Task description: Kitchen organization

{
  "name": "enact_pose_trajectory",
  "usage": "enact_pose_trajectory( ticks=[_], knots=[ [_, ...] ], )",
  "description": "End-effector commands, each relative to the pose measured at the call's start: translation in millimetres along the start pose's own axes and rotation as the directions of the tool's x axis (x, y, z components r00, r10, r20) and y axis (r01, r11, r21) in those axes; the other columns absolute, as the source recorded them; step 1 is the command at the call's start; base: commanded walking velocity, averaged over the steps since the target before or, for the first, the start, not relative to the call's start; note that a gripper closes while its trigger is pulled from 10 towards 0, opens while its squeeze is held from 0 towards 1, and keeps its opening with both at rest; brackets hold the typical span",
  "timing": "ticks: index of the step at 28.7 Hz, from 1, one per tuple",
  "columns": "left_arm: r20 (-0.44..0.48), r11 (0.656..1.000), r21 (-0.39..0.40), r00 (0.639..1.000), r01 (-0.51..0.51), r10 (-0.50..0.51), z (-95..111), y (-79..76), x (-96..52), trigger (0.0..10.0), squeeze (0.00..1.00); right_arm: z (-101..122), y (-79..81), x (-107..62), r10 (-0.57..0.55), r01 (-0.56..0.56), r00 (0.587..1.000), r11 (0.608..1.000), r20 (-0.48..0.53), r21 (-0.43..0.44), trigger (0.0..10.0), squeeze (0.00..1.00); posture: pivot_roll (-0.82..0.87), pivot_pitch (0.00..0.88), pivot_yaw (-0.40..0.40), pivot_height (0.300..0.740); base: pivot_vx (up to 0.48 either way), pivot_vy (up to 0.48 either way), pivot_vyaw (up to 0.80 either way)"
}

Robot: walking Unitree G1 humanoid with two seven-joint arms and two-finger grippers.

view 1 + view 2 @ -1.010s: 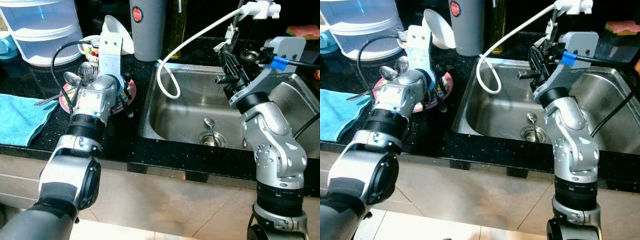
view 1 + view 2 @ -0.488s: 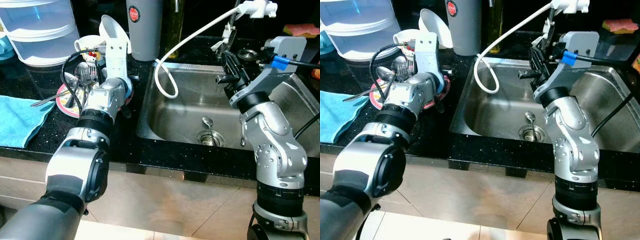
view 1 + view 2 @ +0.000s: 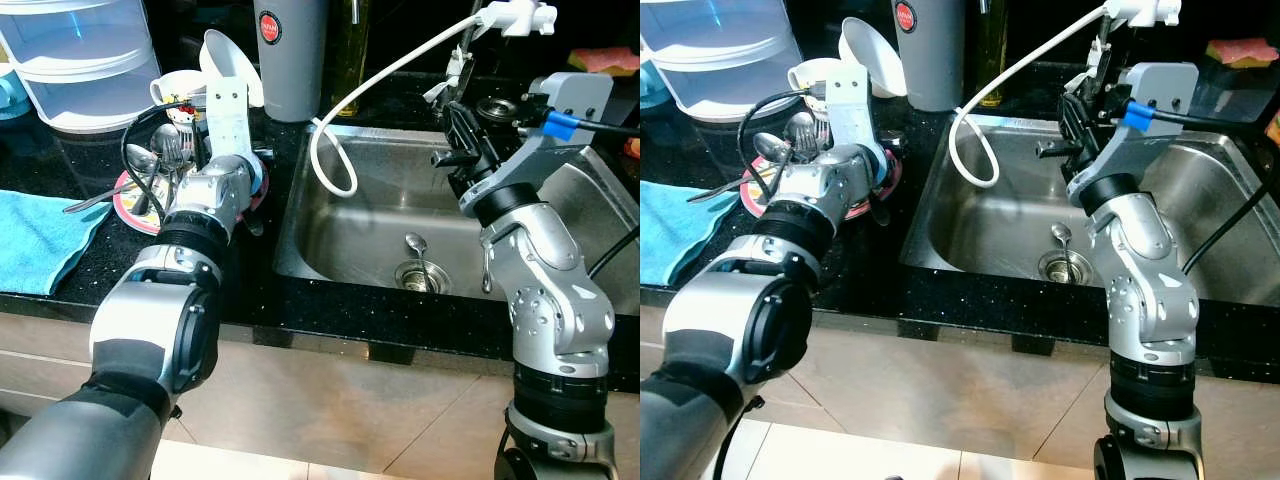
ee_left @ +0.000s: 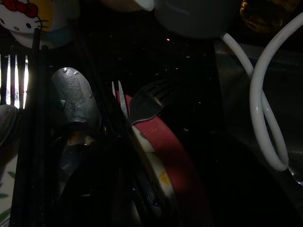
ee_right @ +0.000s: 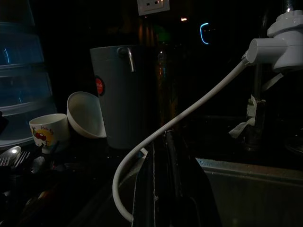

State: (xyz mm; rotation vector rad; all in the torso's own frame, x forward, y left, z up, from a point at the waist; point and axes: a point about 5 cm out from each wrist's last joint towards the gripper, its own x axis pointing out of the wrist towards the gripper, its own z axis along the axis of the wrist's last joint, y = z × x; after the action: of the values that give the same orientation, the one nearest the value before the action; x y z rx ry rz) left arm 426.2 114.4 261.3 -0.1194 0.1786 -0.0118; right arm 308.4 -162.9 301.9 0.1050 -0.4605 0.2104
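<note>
With the sink (image 3: 560, 215) as landmark and starting nearest: a spoon (image 3: 419, 252) lies in its basin by the drain. The right gripper (image 3: 458, 128) hangs above the sink's back edge, its 2 fingers pressed narrow with nothing between them, just beside the white hose (image 3: 345, 95). A careless swing from here could snag that hose and tug the tap fitting.

Left of the sink, the left gripper (image 3: 880, 205) reaches down at the near rim of the plate (image 3: 128, 208); whether its fingers are wide or narrow, I cannot tell. The plate carries loose spoons and forks (image 4: 142, 101). A push on the rim could tip it and scatter the cutlery.

Further back, left of the sink, stand a mug (image 3: 812, 76), a bowl (image 3: 870, 55) and a grey jug (image 3: 294, 60); a high lift could knock them.
</note>
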Motion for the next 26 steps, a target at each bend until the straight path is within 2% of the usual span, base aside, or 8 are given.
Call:
enact_pose_trajectory(
  ticks=[1, 2, 3, 16, 19, 20, 21, 26],
  knots=[
    [-0.031, 1.000, -0.010, 0.999, -0.020, 0.020, -6, 5.7, 1.3, 3.9, 0.00, 2, -0.5, 0.1, -0.002, 0.002, 1.000, 1.000, 0.011, -0.003, 10.0, 0.00, 0.02, 0.092, 0.041, 0.740, 0.000, 0.000, 0.00],
    [-0.031, 1.000, -0.010, 0.999, -0.020, 0.020, -6, 5.7, 1.3, 3.9, 0.00, 2, -0.5, 0.1, -0.002, 0.002, 1.000, 1.000, 0.011, -0.003, 10.0, 0.00, 0.02, 0.092, 0.041, 0.740, 0.000, 0.000, 0.00],
    [-0.033, 1.000, -0.008, 0.999, -0.019, 0.018, -6, 5.5, 1.4, 0.0, 0.00, 2, -0.5, -0.2, -0.002, 0.002, 1.000, 1.000, 0.011, -0.004, 10.0, 0.00, 0.02, 0.088, 0.041, 0.740, 0.000, 0.000, 0.00],
    [-0.041, 0.996, -0.024, 0.996, -0.085, 0.084, -8, 16.1, 1.7, 0.0, 0.00, 3, 1.0, -0.2, 0.004, -0.004, 1.000, 1.000, 0.016, -0.002, 10.0, 0.00, 0.02, 0.068, 0.041, 0.740, 0.000, 0.000, 0.00],
    [-0.010, 0.995, -0.006, 0.995, -0.102, 0.102, -3, 17.9, 1.4, 0.0, 0.00, 4, 1.0, -0.2, 0.005, -0.005, 1.000, 1.000, 0.018, -0.002, 10.0, 0.00, 0.02, 0.065, 0.041, 0.740, 0.000, 0.000, 0.00],
    [0.017, 0.993, 0.016, 0.993, -0.117, 0.116, 1, 18.6, 1.0, 4.2, 0.00, 4, 1.0, -0.1, 0.005, -0.005, 1.000, 1.000, 0.018, -0.002, 10.0, 0.00, 0.02, 0.065, 0.041, 0.740, 0.000, 0.000, 0.00],
    [0.043, 0.991, 0.031, 0.990, -0.132, 0.131, 5, 19.6, 0.5, 10.0, 0.00, 4, 0.9, -0.1, 0.005, -0.005, 1.000, 1.000, 0.017, -0.003, 10.0, 0.00, 0.02, 0.065, 0.041, 0.740, 0.000, 0.000, 0.00],
    [0.153, 0.984, 0.046, 0.974, -0.175, 0.166, 25, 20.5, -2.8, 10.0, 0.00, 4, 0.2, 0.1, 0.006, -0.006, 1.000, 1.000, 0.017, -0.003, 10.0, 0.00, 0.02, 0.064, 0.038, 0.740, 0.000, 0.000, 0.00]
  ],
)
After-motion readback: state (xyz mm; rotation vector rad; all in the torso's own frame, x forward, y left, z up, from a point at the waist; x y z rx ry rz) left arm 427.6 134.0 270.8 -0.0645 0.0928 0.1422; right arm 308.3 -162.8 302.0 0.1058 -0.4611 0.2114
